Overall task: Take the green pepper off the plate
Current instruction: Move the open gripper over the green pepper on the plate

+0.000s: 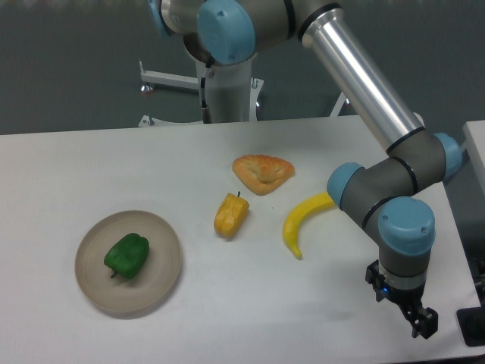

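Observation:
The green pepper (126, 256) lies on the round beige-grey plate (163, 282) at the left front of the white table. My gripper (419, 317) hangs at the far right front of the table, far from the plate. Its dark fingers point down and to the right. They are small and partly hidden by the wrist, but they are open. Nothing shows between them.
A yellow-orange pepper (230, 215) lies mid-table. A triangular pastry (263, 173) sits behind it. A yellow banana (302, 221) lies right of the pepper, partly under my arm's elbow (371, 189). The arm's base stands behind the table. A dark object (474, 326) is at the right edge.

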### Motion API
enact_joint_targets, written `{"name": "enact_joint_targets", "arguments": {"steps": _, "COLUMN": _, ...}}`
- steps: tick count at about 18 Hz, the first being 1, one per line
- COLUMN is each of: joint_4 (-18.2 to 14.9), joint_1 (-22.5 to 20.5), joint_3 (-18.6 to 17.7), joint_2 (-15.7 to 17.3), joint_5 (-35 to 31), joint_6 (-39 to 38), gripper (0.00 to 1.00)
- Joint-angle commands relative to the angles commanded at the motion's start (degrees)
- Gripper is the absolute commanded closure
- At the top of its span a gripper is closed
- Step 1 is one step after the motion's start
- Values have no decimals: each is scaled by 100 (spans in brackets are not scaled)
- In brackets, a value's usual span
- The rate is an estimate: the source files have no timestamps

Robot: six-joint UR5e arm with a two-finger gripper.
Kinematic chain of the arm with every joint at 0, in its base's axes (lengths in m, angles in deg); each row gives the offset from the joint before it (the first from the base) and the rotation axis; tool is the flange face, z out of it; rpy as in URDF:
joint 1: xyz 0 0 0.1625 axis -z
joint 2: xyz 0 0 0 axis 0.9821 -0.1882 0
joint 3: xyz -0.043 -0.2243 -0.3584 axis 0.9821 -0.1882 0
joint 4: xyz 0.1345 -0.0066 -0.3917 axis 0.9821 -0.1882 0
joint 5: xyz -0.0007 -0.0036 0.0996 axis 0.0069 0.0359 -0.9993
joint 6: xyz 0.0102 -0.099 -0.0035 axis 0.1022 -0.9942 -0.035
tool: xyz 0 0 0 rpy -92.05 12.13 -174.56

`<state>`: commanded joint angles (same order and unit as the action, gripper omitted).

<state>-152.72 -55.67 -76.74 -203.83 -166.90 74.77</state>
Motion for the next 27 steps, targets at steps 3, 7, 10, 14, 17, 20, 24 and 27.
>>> {"name": "enact_joint_targets", "arguments": {"steps": 3, "joint_4": 9, "joint_1": 17, "joint_3": -44, "joint_2": 17, "joint_5": -9, "joint_6": -9, "gripper": 0}}
{"name": "enact_joint_targets", "arguments": {"steps": 7, "joint_4": -35, "joint_1": 79, "joint_3": -210, "joint_2": 201, "joint_5": 26, "joint_6": -61, "gripper": 0}}
{"name": "enact_joint_targets", "arguments": {"steps": 10, "joint_4": -44, "joint_1": 79, "joint_3": -640, "joint_2": 518, "joint_5": 105, "joint_6": -465, "gripper": 0}}
{"name": "enact_joint_targets", "arguments": {"steps": 14, "joint_4": -61, "joint_1": 272, "joint_3": -930, "joint_2": 772, "joint_5": 237, "joint_6": -1246, "gripper": 0}}
{"name": "enact_joint_targets", "arguments": {"steps": 17, "joint_4": -61, "joint_1": 316, "joint_3": -1553, "joint_2": 1299, "joint_5": 675, "joint_6": -1791, "gripper": 0}}
{"name": "enact_joint_targets", "arguments": {"steps": 20, "joint_4": -44, "joint_1": 404, "joint_3": -2362, "joint_2": 1975, "joint_5": 1194, "joint_6": -2905, "gripper": 0}}
{"name": "enact_joint_targets", "arguments": {"steps": 24, "joint_4": -35, "joint_1": 605, "joint_3": -2996, "joint_2": 2565, "joint_5": 1722, "joint_6": -3944, "gripper": 0}}
{"name": "enact_joint_targets", "arguments": {"steps": 27, "joint_4": 17, "joint_1": 860, "joint_3": -3383, "joint_2": 2838, "joint_5": 1740, "joint_6": -4858, "gripper": 0}}
